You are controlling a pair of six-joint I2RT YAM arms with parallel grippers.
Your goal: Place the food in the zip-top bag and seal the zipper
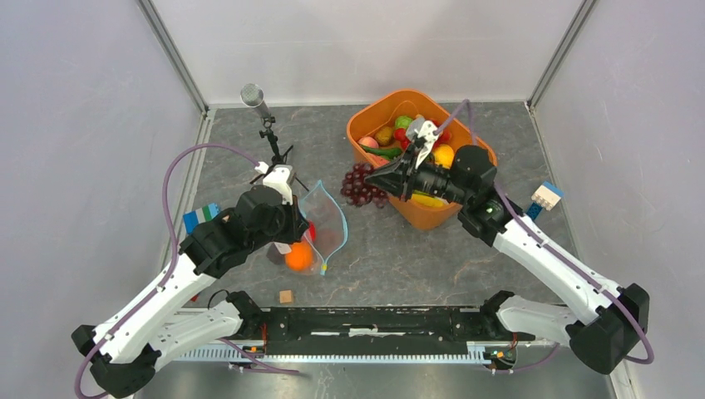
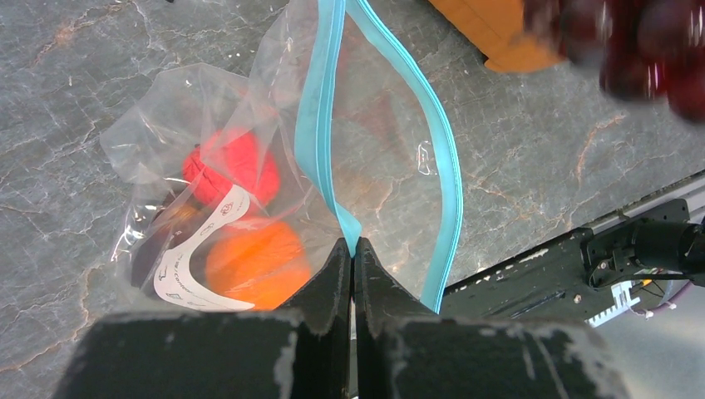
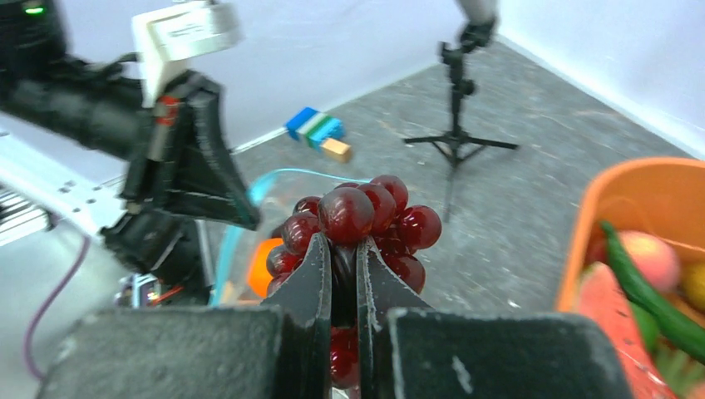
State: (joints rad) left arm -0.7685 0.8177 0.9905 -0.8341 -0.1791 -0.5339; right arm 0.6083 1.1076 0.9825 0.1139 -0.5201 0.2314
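The left fingers are pressed together on the zipper, pinching one side of the teal strip near its middle. The other side of the strip bows away, so the mouth of the zip-top bag stands open. The bag is on the left half of the table, just in front of the left arm, and its lower part lies crumpled on the grey surface. Inside it, through the clear plastic, there is an orange piece and above it a red piece. A white label curves across the plastic beside them.

The right fingers are clamped on a bunch of dark red grapes. In the top view the grapes are between the bag and the orange bin, just beside the wall of the bin and apart from the mouth of the bag. They are held up off the table.

The bin stands at the back of the table, just right of the middle, and holds more food: green, yellow, red and pink pieces. A microphone on a small tripod stands at the far left. Coloured blocks lie near the left arm, other blocks lie at the right side, and a small wooden cube is near the front edge.
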